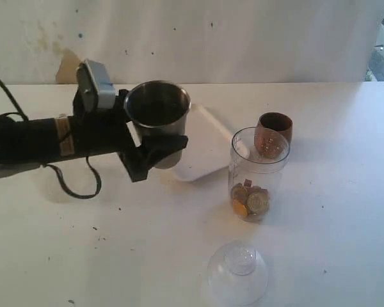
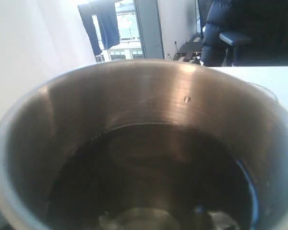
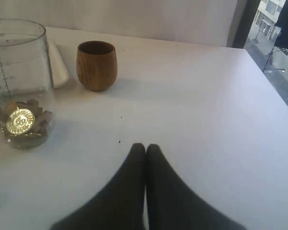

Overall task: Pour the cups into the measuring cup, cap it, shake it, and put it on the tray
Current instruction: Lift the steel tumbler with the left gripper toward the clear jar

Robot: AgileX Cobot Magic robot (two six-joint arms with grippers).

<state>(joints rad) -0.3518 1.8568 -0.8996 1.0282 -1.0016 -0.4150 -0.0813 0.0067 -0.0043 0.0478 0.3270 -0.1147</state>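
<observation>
My left gripper (image 1: 159,152) is shut on the steel tumbler (image 1: 157,114), holding it upright above the table, left of the measuring cup (image 1: 258,167). The tumbler (image 2: 149,124) fills the left wrist view; its inside is dark and I cannot tell what it holds. The clear measuring cup (image 3: 17,72) stands open with coins and small brown pieces at its bottom. The brown wooden cup (image 1: 273,130) (image 3: 96,64) stands just behind it. The dome cap (image 1: 238,272) lies on the table near the front edge. The white tray (image 1: 208,144) lies behind the tumbler. My right gripper (image 3: 145,146) is shut and empty, well above bare table.
The white table (image 1: 333,217) carries nothing else. The left arm and its cable (image 1: 77,185) stretch across the table's left side. A corner of the tray (image 3: 60,67) shows beside the measuring cup. The table's far edge lies by a window (image 3: 273,28).
</observation>
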